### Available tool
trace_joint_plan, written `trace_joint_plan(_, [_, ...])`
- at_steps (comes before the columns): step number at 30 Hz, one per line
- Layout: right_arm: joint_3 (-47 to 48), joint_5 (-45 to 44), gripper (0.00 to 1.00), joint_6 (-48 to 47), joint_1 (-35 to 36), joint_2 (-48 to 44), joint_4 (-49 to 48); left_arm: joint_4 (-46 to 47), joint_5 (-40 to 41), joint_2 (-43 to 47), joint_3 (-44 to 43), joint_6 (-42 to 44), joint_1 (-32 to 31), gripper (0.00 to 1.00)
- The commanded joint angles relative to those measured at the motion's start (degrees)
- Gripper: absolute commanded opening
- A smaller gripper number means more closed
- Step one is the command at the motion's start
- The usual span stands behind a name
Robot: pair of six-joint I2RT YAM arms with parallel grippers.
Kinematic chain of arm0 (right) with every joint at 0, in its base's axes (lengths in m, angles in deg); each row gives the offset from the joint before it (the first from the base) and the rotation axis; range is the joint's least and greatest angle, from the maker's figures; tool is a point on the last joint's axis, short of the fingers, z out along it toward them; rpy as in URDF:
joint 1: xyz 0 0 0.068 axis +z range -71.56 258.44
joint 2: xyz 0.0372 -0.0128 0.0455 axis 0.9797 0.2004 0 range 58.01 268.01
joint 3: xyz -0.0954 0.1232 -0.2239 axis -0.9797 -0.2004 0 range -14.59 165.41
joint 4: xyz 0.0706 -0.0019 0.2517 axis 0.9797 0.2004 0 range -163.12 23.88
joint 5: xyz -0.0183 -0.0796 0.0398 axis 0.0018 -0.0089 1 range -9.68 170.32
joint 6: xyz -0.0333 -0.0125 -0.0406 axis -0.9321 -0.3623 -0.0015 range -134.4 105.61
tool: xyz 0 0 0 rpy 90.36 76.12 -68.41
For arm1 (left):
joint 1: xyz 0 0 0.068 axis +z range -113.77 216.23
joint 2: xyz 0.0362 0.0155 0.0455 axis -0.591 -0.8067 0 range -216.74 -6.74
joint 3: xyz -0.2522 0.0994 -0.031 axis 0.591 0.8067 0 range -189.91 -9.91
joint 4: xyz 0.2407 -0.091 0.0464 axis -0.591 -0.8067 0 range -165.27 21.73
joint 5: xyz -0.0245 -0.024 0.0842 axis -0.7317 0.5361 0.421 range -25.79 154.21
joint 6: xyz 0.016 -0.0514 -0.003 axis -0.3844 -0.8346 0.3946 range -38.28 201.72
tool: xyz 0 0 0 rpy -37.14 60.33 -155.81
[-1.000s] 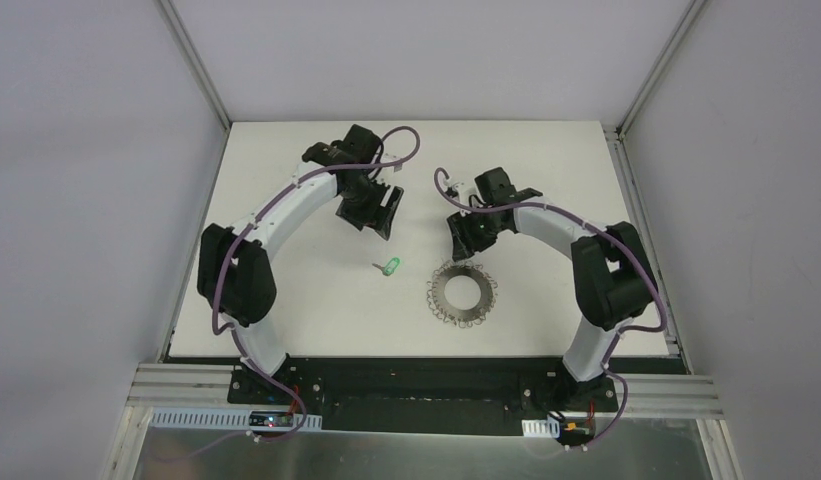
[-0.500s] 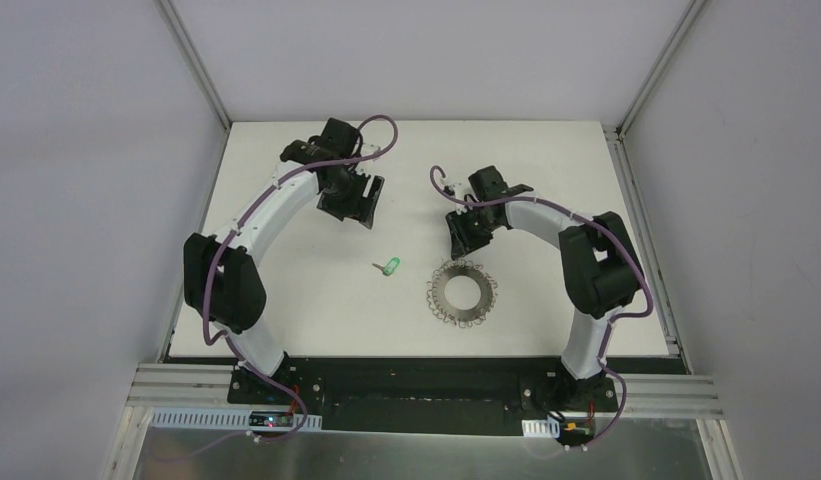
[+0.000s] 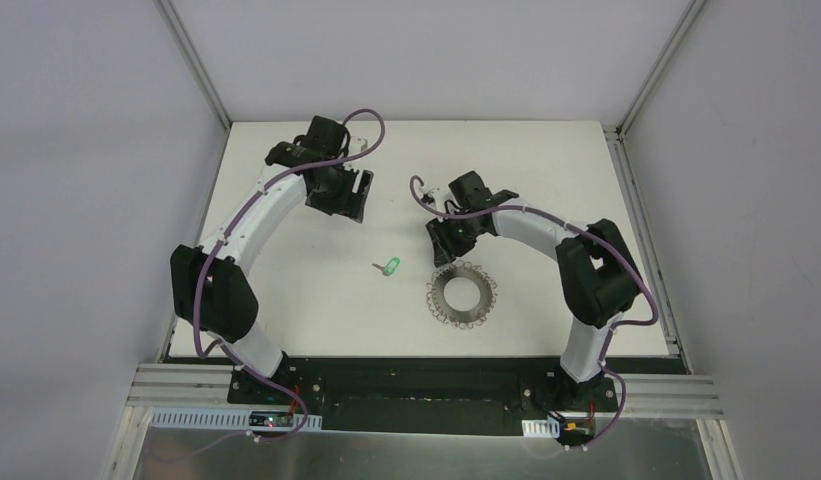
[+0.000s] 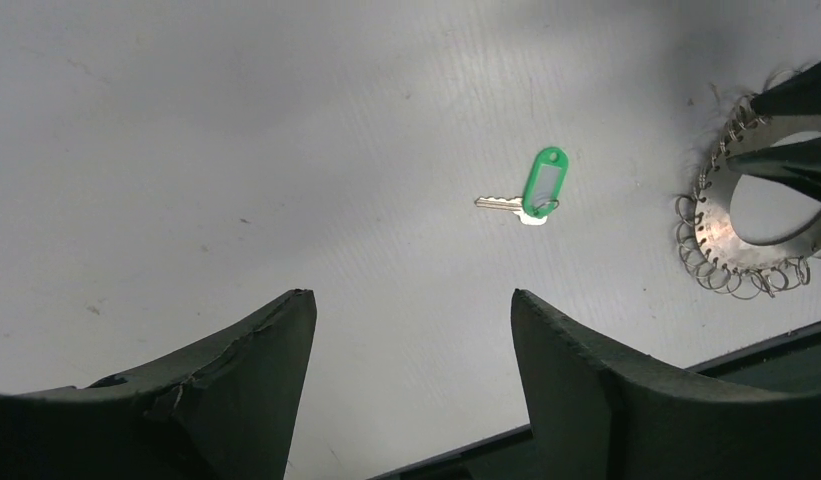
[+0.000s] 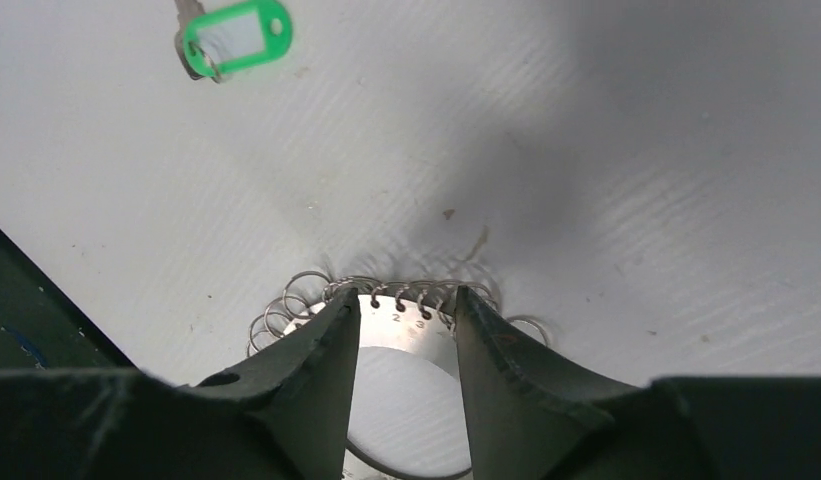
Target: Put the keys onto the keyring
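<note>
The key [image 3: 390, 266], a small silver blade with a green plastic tag, lies flat on the white table [image 3: 286, 280] a short way to the left of the keyring [image 3: 441, 297], apart from it and gripped by neither arm. The keyring rests flat on the table, its fringe of wire loops facing outward all round. The right gripper [image 3: 444, 245] is positioned directly over the far edge of the keyring; in the right wrist view its fingers stand partly apart with the numbered band of the keyring [image 5: 401, 315] showing in the gap, and nothing is clamped. Whether the fingertips touch the metal cannot be determined. The left gripper [image 3: 348, 200] hangs well beyond the keyring, further back and to the left, jaws spread wide and empty, its camera looking down on the key [image 4: 531, 195]. Judged step: approach, with no key mounted yet. The next move likely requires the right arm to pin or lift the keyring steady while the left arm descends on the key, pinches the tag and presents it to one wire loop.
</note>
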State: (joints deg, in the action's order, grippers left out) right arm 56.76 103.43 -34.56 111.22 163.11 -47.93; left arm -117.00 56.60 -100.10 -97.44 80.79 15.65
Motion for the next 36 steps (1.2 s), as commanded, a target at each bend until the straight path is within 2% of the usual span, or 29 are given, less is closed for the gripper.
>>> trace_joint_plan(1, [0.09,-2.54,0.43,-0.23,2.99,-2.01,-0.50,0.35,2.66,3.53,0.66,-1.24,2.15,0.73])
trace_joint_plan(11, [-1.09,-7.23,0.43,-1.41,8.06,-1.66,-0.80,1.78,2.25,6.23,2.52,-1.71,5.66,0.73])
trace_joint_plan(21, [-0.97,-8.99,0.38,-1.17,9.18,0.88,0.11,2.84,0.69,7.49,4.01,-1.86,6.08,0.73])
trace_joint_plan(28, [-2.00,-15.26,0.37,-2.69,11.24,0.54,0.15,2.98,-0.45,7.67,4.38,-1.88,6.08,0.74])
trace_joint_plan(32, [-1.82,-19.12,0.30,-3.95,11.26,0.00,0.55,2.77,-0.80,7.66,4.30,-1.81,6.08,0.73])
trace_joint_plan(36, [-2.07,-19.72,0.31,-6.03,10.79,-3.00,0.56,2.71,-1.06,7.59,4.17,-1.71,6.08,0.73])
